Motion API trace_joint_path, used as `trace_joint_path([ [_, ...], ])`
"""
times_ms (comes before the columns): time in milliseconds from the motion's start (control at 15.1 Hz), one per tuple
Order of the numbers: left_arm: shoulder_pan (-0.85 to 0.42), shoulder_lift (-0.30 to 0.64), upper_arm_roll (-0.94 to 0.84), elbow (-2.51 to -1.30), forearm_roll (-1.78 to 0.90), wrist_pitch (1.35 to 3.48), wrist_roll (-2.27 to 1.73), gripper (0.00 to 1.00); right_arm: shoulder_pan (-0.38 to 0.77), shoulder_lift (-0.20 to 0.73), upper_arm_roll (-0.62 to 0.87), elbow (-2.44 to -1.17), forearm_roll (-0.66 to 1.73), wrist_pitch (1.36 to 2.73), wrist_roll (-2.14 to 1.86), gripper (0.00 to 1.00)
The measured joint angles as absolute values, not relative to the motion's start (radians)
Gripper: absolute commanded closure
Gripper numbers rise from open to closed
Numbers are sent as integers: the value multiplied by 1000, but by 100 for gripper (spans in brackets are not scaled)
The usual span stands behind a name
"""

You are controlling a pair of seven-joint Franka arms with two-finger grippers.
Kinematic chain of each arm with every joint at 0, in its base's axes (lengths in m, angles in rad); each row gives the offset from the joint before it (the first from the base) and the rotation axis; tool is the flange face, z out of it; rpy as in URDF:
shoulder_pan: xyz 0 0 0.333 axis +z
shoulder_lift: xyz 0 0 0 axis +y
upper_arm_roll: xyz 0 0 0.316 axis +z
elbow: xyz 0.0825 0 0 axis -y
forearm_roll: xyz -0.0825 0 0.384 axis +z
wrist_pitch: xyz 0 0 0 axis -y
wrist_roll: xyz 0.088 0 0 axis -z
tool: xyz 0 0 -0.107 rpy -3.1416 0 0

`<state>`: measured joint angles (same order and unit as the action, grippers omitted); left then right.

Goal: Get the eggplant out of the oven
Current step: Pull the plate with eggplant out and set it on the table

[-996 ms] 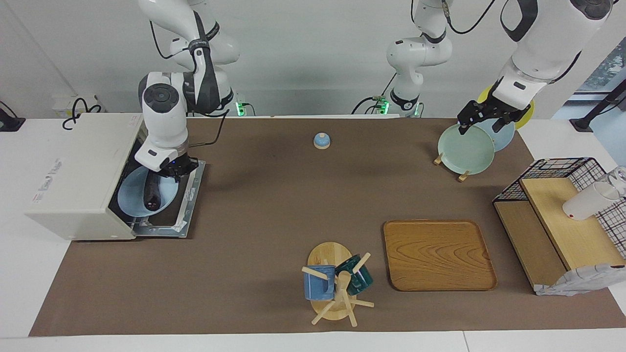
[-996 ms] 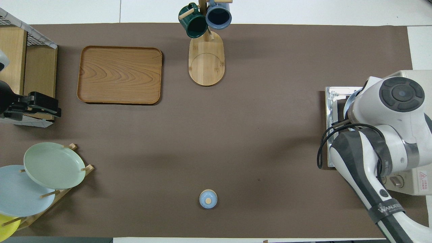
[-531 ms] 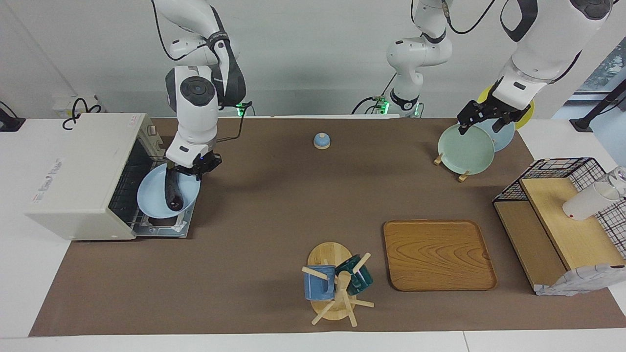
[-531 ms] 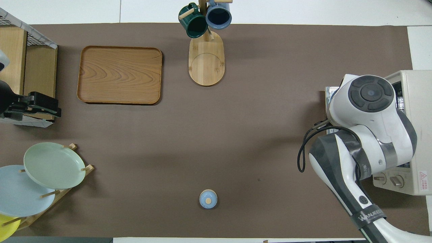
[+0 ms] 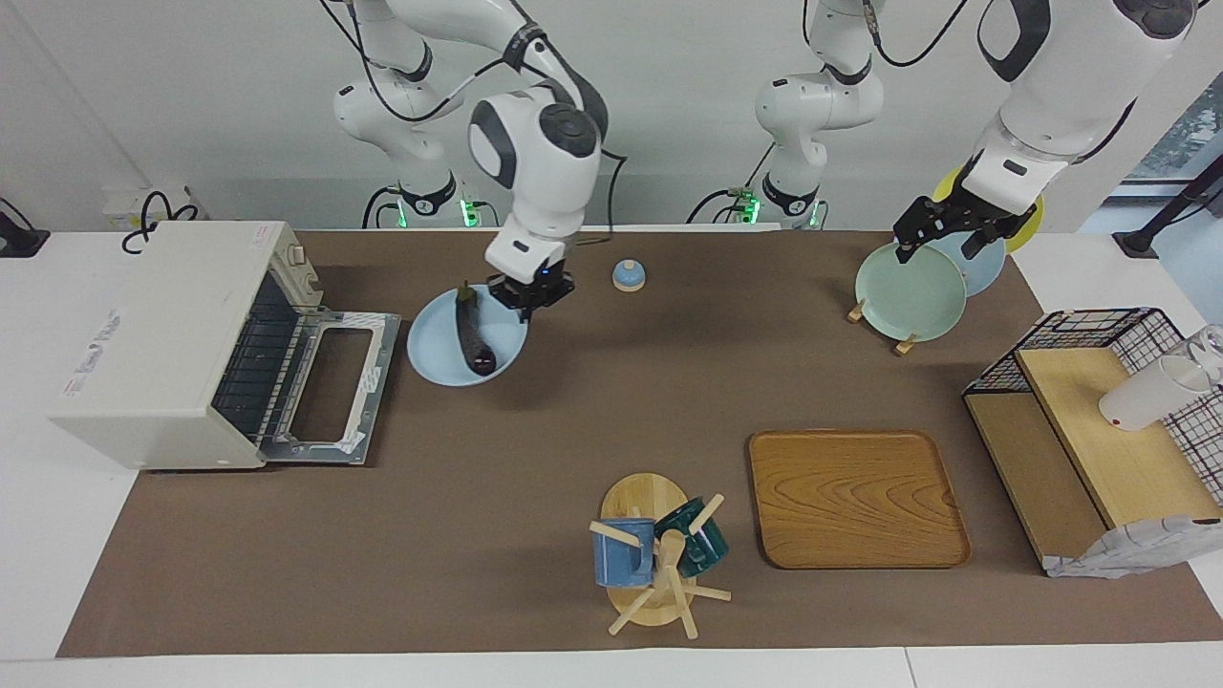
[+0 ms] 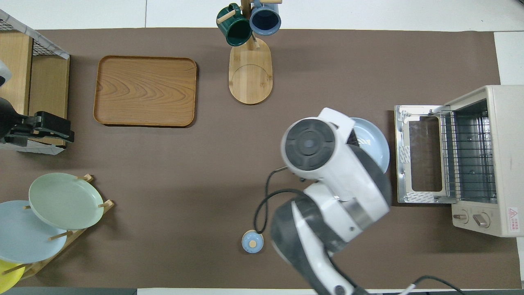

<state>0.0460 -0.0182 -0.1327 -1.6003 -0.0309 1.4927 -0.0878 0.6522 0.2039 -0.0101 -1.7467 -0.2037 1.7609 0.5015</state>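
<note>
While the oven stands with its door down and rack bare, the right gripper pinches the rim of a light-blue plate above the mat. On it lies the glossy dark eggplant, green stem toward the robots. The left gripper waits, fully open, over the plate rack.

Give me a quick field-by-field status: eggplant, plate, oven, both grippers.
eggplant: lying on the light blue plate, outside the oven
plate: held at its rim by the right gripper, over the mat beside the open oven door
oven: door folded down, wire rack bare
right gripper: shut on the plate's rim
left gripper: waiting over the plate rack, fingers open
</note>
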Motion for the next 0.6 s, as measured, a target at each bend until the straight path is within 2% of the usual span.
trace_joint_path([
  [133,46,-18,-133,-1600,-31,1493,-88,0,764,377,-8,-1531,-200,1681,665,100],
  [266,46,-18,-133,-1600,-31,1493,-88,0,806,506,1,-1402,-172,1700,719,100],
  [598,46,-18,-133,-1600,-31,1492,-88,0,904,640,13,-1376,-165,1799,746,100],
])
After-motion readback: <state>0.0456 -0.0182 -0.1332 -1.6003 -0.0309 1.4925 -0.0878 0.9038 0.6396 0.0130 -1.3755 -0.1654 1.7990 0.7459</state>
